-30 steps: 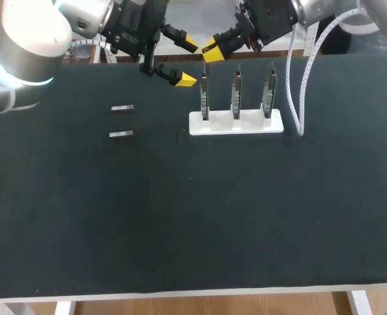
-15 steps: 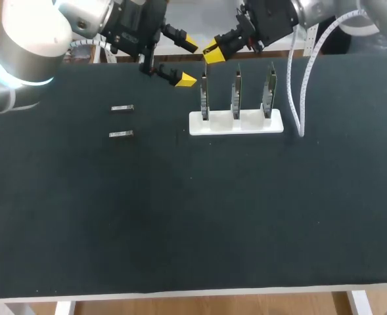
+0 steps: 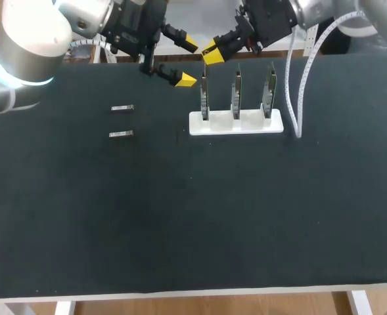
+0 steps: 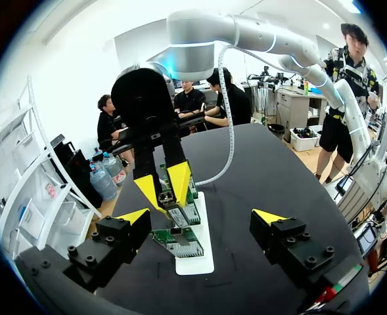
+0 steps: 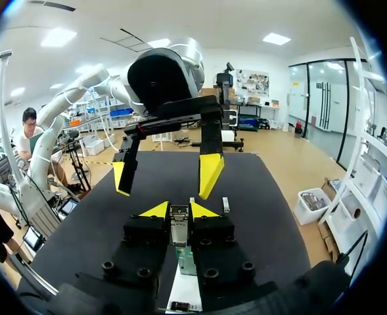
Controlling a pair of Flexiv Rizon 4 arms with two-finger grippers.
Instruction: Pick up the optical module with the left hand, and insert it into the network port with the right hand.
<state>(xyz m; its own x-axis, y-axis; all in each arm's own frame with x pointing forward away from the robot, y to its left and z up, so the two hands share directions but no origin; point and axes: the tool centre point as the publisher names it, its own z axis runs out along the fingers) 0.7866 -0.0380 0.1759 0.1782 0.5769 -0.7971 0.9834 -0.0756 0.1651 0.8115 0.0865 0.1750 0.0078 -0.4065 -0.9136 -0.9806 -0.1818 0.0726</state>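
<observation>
My right gripper [image 3: 211, 52] hangs at the back of the table, over the leftmost of three upright circuit boards [image 3: 205, 98] in a white holder [image 3: 236, 123]. It is shut on a small silver optical module [image 5: 179, 226]; in the left wrist view the module [image 4: 178, 214] points down at that board's port [image 4: 177, 240]. My left gripper [image 3: 186, 63] is open and empty just left of the holder, its fingers [image 5: 209, 174] straddling the space ahead of the right gripper. Two more modules [image 3: 121, 108] [image 3: 121, 134] lie on the black mat to the left.
A white cable [image 3: 300, 98] hangs from my right arm down to the mat just right of the holder. The two other boards [image 3: 236, 95] [image 3: 269, 95] stand beside the one under the module. The black mat [image 3: 193, 216] stretches to the front edge.
My right gripper has shifted very slightly over the leftmost board, and its cable has swung a little. The left arm has kept still.
</observation>
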